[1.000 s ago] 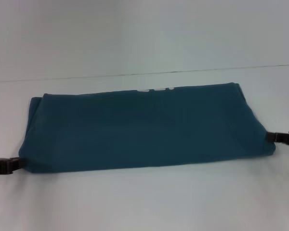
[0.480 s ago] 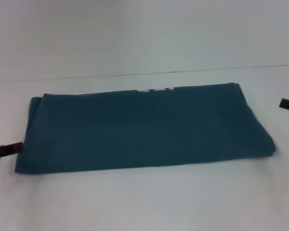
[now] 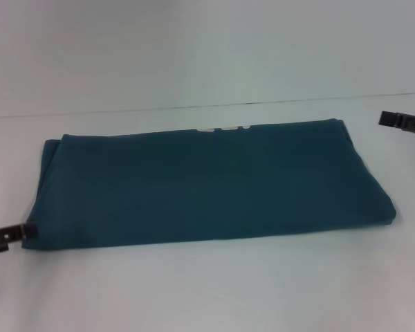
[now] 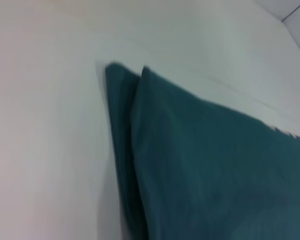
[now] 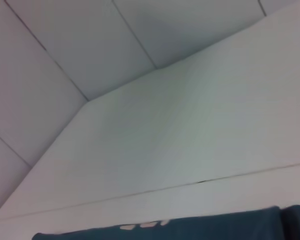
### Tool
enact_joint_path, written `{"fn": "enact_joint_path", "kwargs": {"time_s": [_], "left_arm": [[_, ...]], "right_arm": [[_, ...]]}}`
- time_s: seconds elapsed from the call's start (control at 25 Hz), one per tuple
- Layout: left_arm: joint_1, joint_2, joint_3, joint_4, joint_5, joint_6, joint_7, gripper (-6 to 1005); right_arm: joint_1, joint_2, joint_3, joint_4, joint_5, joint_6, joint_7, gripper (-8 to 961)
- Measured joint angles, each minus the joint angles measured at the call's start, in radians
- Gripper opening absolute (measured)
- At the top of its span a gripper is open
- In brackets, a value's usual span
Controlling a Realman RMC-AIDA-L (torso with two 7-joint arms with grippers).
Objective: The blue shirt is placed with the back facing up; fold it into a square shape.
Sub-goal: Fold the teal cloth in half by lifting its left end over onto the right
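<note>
Bare test bench, white table [image 3: 207, 290], plain panelled wall [image 5: 65, 55]

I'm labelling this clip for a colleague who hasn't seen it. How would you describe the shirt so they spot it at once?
On the white table, in the middle of the head view, lies the blue shirt, folded into a long flat band running left to right. The left gripper sits at its near-left corner; the right gripper hangs off its far-right end. It is the only dark teal thing, with bits of white lettering at its far edge.

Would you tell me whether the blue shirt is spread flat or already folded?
Folded. The blue shirt lies as a long band on the table, with stacked layers visible at its left end.
</note>
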Motion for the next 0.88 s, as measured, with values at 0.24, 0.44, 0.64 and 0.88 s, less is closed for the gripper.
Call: {"fn": "enact_joint_path", "kwargs": {"time_s": [0.24, 0.44, 0.64, 0.88], "left_arm": [[0.0, 0.001, -0.002, -0.042, 0.032, 0.027, -0.025, 871], [-0.013, 0.001, 0.002, -0.073, 0.046, 0.002, -0.025, 871], [-0.033, 0.006, 0.012, -0.098, 0.063, -0.039, -0.026, 871], [-0.074, 0.025, 0.015, -0.133, 0.113, -0.065, -0.049, 870]], "right_arm": [[0.017, 0.002, -0.045, 0.001, 0.0, 0.008, -0.004, 921], [0.011, 0.01, -0.045, 0.006, 0.005, 0.0, -0.044, 923], [0.005, 0.022, -0.04, 0.01, 0.008, -0.004, -0.056, 920], [-0.001, 0.024, -0.031, 0.007, 0.01, -0.016, -0.05, 916]]}}
